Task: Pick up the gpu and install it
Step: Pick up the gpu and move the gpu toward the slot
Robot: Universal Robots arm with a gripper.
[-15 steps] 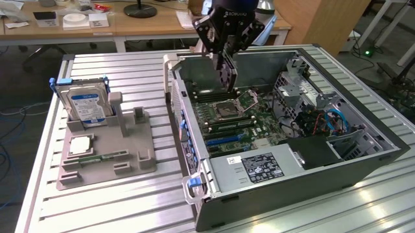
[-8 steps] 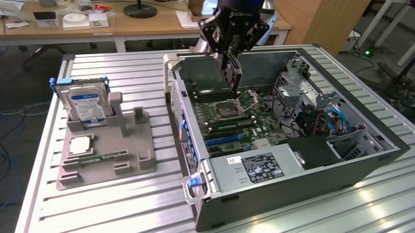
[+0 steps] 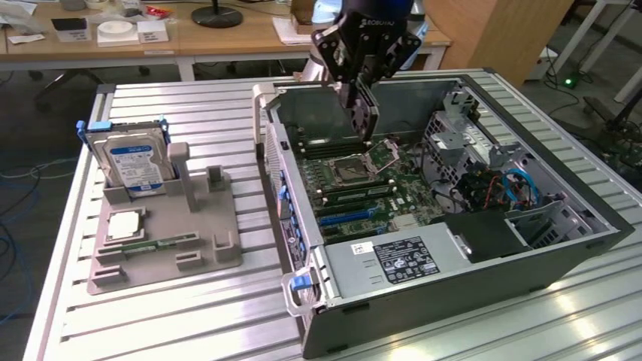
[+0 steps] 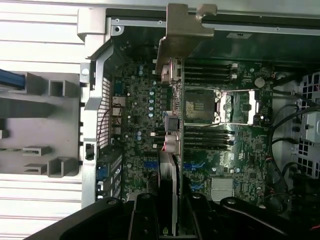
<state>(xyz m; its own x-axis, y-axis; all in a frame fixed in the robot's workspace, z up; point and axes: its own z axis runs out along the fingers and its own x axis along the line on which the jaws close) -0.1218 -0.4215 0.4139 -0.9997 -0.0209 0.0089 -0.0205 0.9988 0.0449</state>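
Presently, your gripper (image 3: 358,84) is pinched on the gpu (image 3: 363,116), which hangs straight below it, long axis roughly level above the motherboard (image 3: 386,192) inside the open computer case (image 3: 482,293), not yet seated.

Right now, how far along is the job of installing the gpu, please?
Done: the gpu is picked up and hangs in the air. In hand: the jaws are shut on it, holding it upright over the open computer case, above the motherboard. Left: the card is not seated yet, and the blue slots have no card in them. The hard drive stands in the grey holder.
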